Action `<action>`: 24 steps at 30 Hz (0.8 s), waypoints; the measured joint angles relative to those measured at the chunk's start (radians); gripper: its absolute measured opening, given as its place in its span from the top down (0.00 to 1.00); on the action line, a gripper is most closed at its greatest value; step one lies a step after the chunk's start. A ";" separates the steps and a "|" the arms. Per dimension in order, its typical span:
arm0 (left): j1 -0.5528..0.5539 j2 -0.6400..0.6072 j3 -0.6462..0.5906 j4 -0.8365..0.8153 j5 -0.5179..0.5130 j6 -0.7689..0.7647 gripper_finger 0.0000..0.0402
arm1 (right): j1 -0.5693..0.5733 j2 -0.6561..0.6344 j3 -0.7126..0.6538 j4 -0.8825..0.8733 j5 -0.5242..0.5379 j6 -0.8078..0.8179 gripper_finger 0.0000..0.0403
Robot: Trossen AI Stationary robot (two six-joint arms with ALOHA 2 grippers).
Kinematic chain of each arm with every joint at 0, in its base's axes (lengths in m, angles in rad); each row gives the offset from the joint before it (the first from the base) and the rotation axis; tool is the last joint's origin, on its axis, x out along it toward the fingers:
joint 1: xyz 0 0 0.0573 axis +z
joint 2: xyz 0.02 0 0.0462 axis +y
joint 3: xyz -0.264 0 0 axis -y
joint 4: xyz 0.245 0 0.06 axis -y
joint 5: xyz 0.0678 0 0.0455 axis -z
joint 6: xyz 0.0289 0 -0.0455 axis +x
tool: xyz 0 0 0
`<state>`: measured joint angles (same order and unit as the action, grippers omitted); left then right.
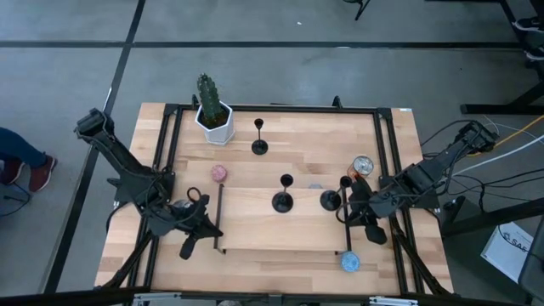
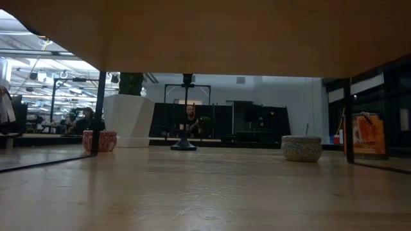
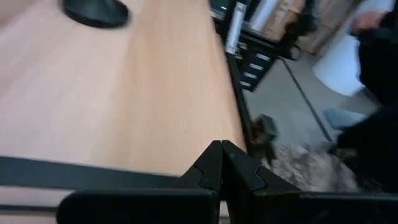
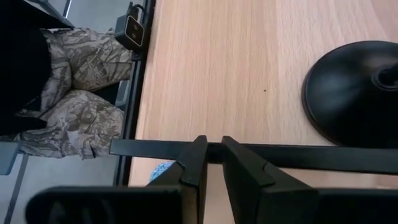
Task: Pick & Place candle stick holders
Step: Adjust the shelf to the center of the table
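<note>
Three candle stick holders stand upright on the desk (image 1: 280,234), stems vertical: the far holder (image 1: 259,146) beside the white cactus pot (image 1: 214,121), the middle holder (image 1: 282,201) at the centre, the right holder (image 1: 331,200) near the right rail. Bare wood lies open in front of the middle holder. The right pincer (image 1: 350,208) sits just beside the right holder, fingers (image 4: 194,163) nearly together. The left pincer (image 1: 189,246), closed and empty, hovers above the desk's front left.

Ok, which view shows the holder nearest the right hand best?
The high view: that holder shows whole, base to cup, beside the right hand. Right wrist view catches only its base. The other two views don't clearly show it.
</note>
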<state>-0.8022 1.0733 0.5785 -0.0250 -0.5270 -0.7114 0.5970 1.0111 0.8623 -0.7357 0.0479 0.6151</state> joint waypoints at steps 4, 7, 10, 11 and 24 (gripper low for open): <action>0.024 -0.001 0.001 -0.019 0.001 0.000 1.00 | -0.018 0.000 -0.001 -0.001 -0.001 -0.019 0.87; 0.034 -0.009 0.000 -0.023 0.018 0.022 1.00 | -0.033 0.000 -0.001 -0.002 -0.003 -0.021 0.87; 0.034 -0.041 -0.003 -0.034 0.021 0.062 1.00 | -0.046 0.000 -0.001 -0.007 0.001 -0.021 0.87; 0.034 -0.058 -0.005 -0.041 0.017 0.074 1.00 | -0.050 0.000 -0.001 -0.008 0.002 -0.021 0.87; 0.031 -0.155 -0.007 0.026 0.085 0.124 1.00 | -0.076 0.003 -0.003 -0.021 0.024 -0.050 0.87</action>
<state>-0.7714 0.9179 0.5713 0.0006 -0.4422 -0.5878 0.5210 1.0145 0.8597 -0.7563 0.0719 0.5648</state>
